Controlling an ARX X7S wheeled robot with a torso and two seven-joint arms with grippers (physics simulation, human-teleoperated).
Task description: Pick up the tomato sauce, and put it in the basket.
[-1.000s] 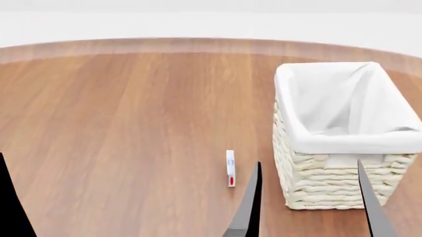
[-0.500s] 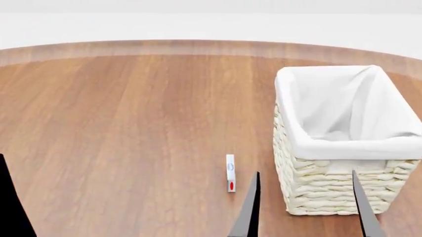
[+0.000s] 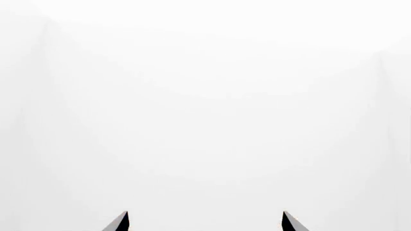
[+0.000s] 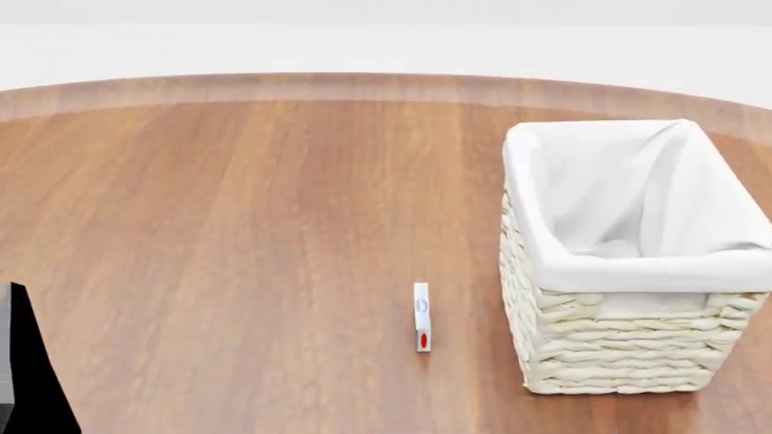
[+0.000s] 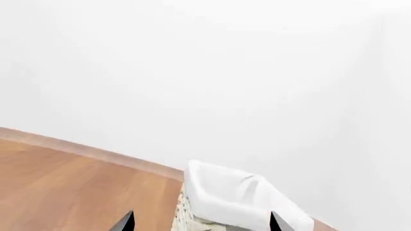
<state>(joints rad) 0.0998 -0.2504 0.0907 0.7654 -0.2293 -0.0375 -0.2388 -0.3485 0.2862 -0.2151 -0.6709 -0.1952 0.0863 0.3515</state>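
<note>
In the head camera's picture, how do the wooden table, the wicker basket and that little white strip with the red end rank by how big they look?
Largest to smallest:
1. The wooden table, filling most of the picture.
2. The basket, at the right.
3. The small white strip with a red end, lying on the table just left of the basket, by far the smallest.

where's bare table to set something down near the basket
Bare wood runs wide from the basket leftward past the thin white and red object to the left tool, and back to the table's far edge. The tightest gap is between object and basket.
</note>
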